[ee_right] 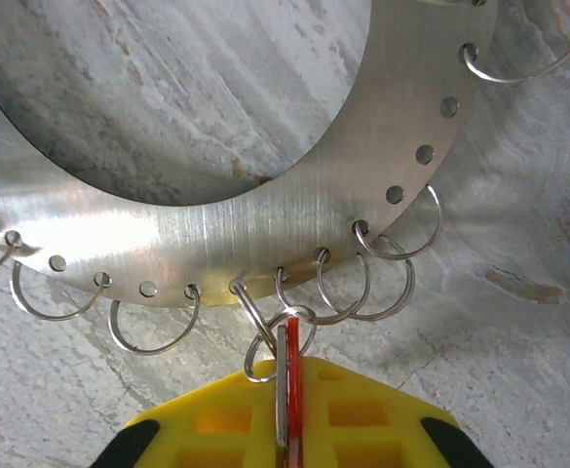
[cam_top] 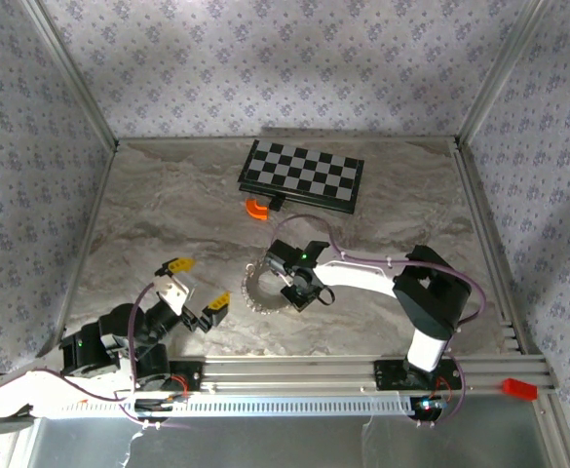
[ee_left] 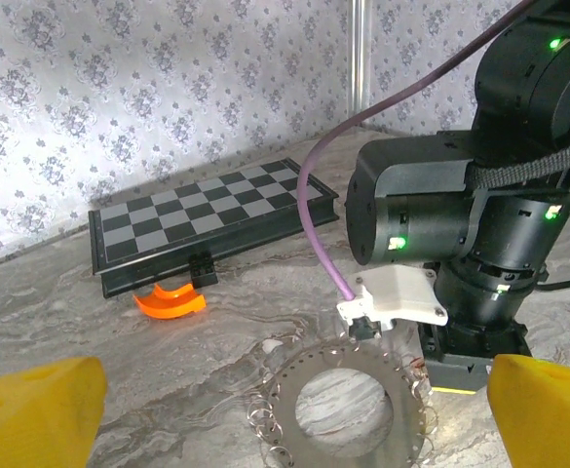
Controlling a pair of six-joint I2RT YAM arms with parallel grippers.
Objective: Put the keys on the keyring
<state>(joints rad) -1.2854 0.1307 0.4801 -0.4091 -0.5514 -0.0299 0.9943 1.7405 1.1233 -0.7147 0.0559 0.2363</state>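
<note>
A flat silver ring plate (cam_top: 257, 292) (ee_left: 283, 402) (ee_right: 265, 234) lies on the marble table, and several small split keyrings (ee_right: 148, 331) hang from holes around its rim. My right gripper (cam_top: 302, 289) (ee_right: 289, 421) is at the plate's right edge. Its yellow fingers (ee_right: 216, 414) are shut on a red-headed key (ee_right: 292, 366) held edge-on. The key's tip sits inside a small keyring (ee_right: 295, 315) that overlaps a ring hanging from a plate hole; whether they are linked is unclear. My left gripper (cam_top: 198, 282) (ee_left: 289, 417) stands wide open and empty, left of the plate.
A black-and-white chessboard (cam_top: 302, 175) (ee_left: 207, 219) lies at the back with an orange curved piece (cam_top: 255, 208) (ee_left: 170, 302) in front of it. Patterned walls and metal posts enclose the table. The right arm (ee_left: 460, 214) looms over the plate's far side.
</note>
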